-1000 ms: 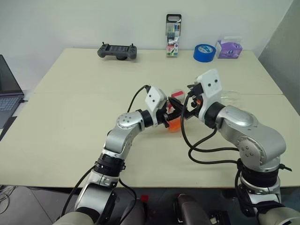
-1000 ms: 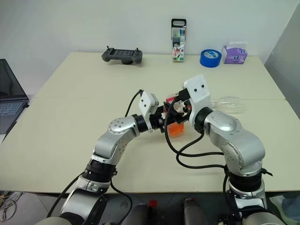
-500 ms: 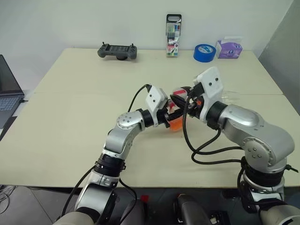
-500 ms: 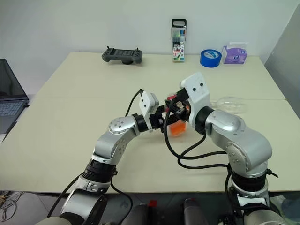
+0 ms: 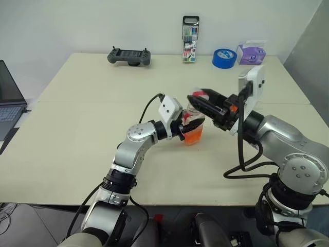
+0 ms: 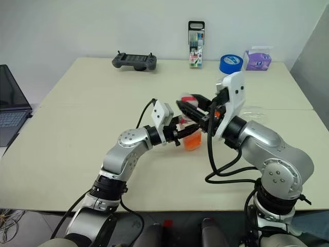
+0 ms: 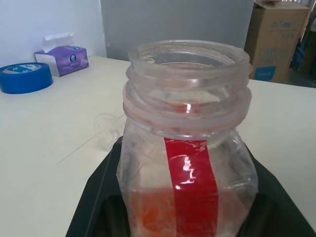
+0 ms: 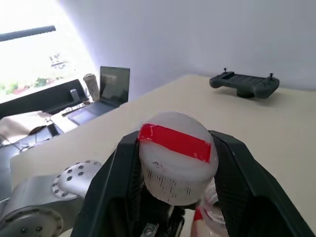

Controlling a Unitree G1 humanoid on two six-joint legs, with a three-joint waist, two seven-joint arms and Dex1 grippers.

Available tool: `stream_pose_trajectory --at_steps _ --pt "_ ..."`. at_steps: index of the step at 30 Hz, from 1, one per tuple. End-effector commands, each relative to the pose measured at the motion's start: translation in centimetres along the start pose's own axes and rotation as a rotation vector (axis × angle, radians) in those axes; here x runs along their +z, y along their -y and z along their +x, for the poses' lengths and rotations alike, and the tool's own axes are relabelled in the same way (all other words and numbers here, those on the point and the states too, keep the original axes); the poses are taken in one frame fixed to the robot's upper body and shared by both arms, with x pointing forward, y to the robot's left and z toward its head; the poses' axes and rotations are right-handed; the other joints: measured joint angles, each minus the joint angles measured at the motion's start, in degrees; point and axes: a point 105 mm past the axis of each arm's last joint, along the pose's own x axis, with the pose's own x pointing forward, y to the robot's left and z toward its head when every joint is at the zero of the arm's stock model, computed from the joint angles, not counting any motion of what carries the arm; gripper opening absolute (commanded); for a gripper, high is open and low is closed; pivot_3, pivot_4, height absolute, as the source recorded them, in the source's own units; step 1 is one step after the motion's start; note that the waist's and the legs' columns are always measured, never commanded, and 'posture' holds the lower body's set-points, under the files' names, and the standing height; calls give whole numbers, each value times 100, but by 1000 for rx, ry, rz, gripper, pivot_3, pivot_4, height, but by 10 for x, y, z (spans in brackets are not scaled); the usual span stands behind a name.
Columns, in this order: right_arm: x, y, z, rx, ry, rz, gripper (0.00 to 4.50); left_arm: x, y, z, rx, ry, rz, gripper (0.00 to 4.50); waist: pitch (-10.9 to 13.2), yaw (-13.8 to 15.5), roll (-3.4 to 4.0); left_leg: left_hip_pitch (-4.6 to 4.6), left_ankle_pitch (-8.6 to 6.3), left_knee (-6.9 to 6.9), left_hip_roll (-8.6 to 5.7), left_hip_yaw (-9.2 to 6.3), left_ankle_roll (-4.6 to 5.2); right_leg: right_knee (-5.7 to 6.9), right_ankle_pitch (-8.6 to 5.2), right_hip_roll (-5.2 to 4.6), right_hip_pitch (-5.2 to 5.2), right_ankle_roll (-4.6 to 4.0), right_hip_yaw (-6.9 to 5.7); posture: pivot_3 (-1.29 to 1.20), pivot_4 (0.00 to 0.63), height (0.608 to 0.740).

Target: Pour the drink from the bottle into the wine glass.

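My left gripper (image 5: 186, 125) pinches the upright bottle (image 5: 193, 129); right gripper (image 5: 198, 101) clamps its cap (image 8: 174, 155); wine glass (image 5: 253, 108), seemingly toppled, lies at three o'clock.

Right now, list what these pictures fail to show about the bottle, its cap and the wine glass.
- Wine glass: right arm covers most of it in both eye views; upright or lying, unclear.
- Bottle: base cut off by the left wrist view's edge, sides hidden in the left tool.
- Cap: its underside hidden between the right tool fingers.
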Motion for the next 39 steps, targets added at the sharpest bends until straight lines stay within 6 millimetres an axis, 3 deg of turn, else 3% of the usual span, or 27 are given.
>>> stream_pose_trajectory --at_steps 1,2,5,10,12,17,19,25,32,35,39 --pt "-11 63 -29 -402 -47 -78 1705 15 -3 -1 6 43 38 1827 0 6 0 0 0 -1 0 -1 0 -1 0 -1 1 0 -1 0 150 740" --pt "-25 83 -44 -538 -104 -86 1705 15 -4 -1 9 44 39 1826 -3 29 -4 -2 0 -1 -1 -1 0 -3 0 -1 0 0 -1 0 150 740" --pt "-57 111 -77 -772 -175 -49 1705 15 -5 -1 12 46 40 1825 -3 39 -3 -10 1 -3 -4 7 -1 -5 -1 -6 -1 1 4 0 150 740" --pt "-120 120 -110 -947 -320 57 1705 16 -4 1 9 51 37 1825 -5 -13 2 2 1 -8 4 12 -1 4 -1 -3 -5 1 11 0 150 740" --pt "-140 125 -120 -1013 -360 99 2427 17 -5 2 7 52 37 1825 -5 -16 2 10 1 -7 5 18 -1 3 -1 9 -1 1 18 0 150 740" --pt "-136 129 -119 -1030 -344 81 4042 17 -10 1 19 48 44 1825 -6 -8 6 13 3 -5 3 31 2 0 -1 13 3 2 18 0 150 740" --pt "-132 129 -118 -1010 -374 39 4482 17 -25 -2 87 47 68 1825 -6 -6 6 13 2 -6 3 32 2 0 -1 13 3 2 18 0 150 740" --pt "-116 129 -115 -972 -426 -160 4500 22 -76 -16 330 79 83 1824 -6 -5 5 9 2 -6 3 31 3 0 -1 13 1 2 14 0 150 740" --pt "-118 131 -107 -925 -481 -302 4500 21 -105 -32 475 75 103 1824 -6 -3 5 6 2 -6 2 33 3 -2 -1 12 1 2 9 0 150 740" --pt "-119 133 -105 -938 -474 -298 4500 21 -115 -38 525 63 110 1824 -5 -1 4 6 2 -4 2 33 2 -2 -1 11 1 2 9 0 150 740" --pt "-128 133 -104 -948 -445 -134 4500 22 -134 -51 629 65 90 1824 -5 -2 3 5 2 -4 3 32 2 -1 -1 11 0 2 9 0 150 740"
